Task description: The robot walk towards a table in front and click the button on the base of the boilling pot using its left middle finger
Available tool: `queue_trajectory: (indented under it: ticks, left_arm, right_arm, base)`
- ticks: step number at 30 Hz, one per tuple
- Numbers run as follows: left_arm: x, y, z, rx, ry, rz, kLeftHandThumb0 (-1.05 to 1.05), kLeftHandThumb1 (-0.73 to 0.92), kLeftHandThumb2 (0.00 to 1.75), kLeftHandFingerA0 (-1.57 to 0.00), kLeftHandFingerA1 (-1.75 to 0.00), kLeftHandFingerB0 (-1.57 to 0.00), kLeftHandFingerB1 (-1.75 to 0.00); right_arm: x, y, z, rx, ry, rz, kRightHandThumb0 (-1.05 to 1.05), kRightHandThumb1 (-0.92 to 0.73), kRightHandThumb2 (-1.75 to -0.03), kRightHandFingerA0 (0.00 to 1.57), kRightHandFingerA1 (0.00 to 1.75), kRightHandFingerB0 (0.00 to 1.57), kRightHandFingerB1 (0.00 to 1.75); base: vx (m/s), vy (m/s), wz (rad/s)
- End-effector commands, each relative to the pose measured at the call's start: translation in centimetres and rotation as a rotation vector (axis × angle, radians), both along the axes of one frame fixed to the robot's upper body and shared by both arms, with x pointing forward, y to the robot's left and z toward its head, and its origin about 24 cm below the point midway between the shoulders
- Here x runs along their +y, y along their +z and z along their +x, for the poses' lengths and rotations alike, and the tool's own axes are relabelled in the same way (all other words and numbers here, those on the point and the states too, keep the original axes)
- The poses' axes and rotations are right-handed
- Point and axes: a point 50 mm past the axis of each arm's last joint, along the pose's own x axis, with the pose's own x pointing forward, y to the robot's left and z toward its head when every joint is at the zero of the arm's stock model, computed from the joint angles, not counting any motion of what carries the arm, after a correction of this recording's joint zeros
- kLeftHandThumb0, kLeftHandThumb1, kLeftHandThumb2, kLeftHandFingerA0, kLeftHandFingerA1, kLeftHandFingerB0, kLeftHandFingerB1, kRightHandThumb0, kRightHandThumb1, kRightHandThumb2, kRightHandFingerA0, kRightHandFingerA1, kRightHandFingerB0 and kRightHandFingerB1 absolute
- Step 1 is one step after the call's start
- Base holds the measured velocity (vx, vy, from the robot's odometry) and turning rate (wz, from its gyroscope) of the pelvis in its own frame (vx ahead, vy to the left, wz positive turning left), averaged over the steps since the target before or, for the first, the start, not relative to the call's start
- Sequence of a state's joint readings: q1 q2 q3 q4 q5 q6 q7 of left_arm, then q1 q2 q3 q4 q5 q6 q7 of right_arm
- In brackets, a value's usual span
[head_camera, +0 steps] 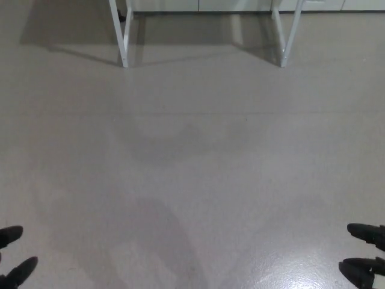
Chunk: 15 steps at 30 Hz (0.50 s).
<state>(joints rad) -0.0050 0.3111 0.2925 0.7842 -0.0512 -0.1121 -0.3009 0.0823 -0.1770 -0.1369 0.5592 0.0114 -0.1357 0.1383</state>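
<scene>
At the bottom corners we see only black fingertips: two rounded tips of our left hand [15,256] spread apart, two of our right hand [366,253] likewise parted, both holding nothing. Ahead stretches smooth, pale grey floor [192,156] with a faint sheen. White metal table legs [123,36] stand at the top edge; the pot is out of sight.

A pale grey floor [192,168] fills the head view. At its far edge stand two white table legs [124,36], one left of centre, the other right of centre, with shadows cast on the floor beside them. At the floor's near left corner, fingertips of the robot's black left hand [13,256] show. At its near right corner, fingertips of the right hand [366,253] show.
</scene>
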Motion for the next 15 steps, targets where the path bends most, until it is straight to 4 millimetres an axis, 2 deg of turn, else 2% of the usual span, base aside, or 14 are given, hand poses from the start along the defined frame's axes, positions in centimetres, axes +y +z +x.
queue_trajectory:
  ticks: [1,6,14,15]
  left_arm:
    - [0.1,-0.4,-2.0,-0.001,-0.042,-0.022,-0.39,0.39,0.65,-0.55,-0.48,-0.41,-0.42]
    - [0.0,-1.2,-3.5,0.05,-0.008,-0.04,-0.36,0.39,0.63,-0.59,-0.47,-0.43,-0.42]
    - [-0.1,-1.3,-4.0,0.061,-0.03,-0.021,-0.37,0.39,0.64,-0.59,-0.48,-0.43,-0.42]
    - [-0.2,-1.4,-4.1,0.065,-0.028,-0.023,-0.36,0.39,0.64,-0.6,-0.48,-0.43,-0.42]
  right_arm:
    - [-0.6,-0.5,-2.2,0.012,-0.004,0.016,-0.14,-0.39,-0.51,0.75,0.57,0.52,0.51]
    - [-0.7,-1.1,-4.0,0.054,-0.007,0.011,-0.13,-0.39,-0.51,0.76,0.57,0.52,0.51]
    - [-0.8,-1.4,-4.7,0.065,-0.014,0.026,-0.13,-0.39,-0.51,0.78,0.59,0.53,0.52]
    - [-0.8,-1.4,-4.8,0.069,-0.006,0.017,-0.21,-0.38,-0.56,0.76,0.61,0.52,0.54]
  base:
    - [0.0,0.0,0.0]
    - [0.0,0.0,0.0]
    - [0.0,0.0,0.0]
    - [0.0,0.0,0.0]
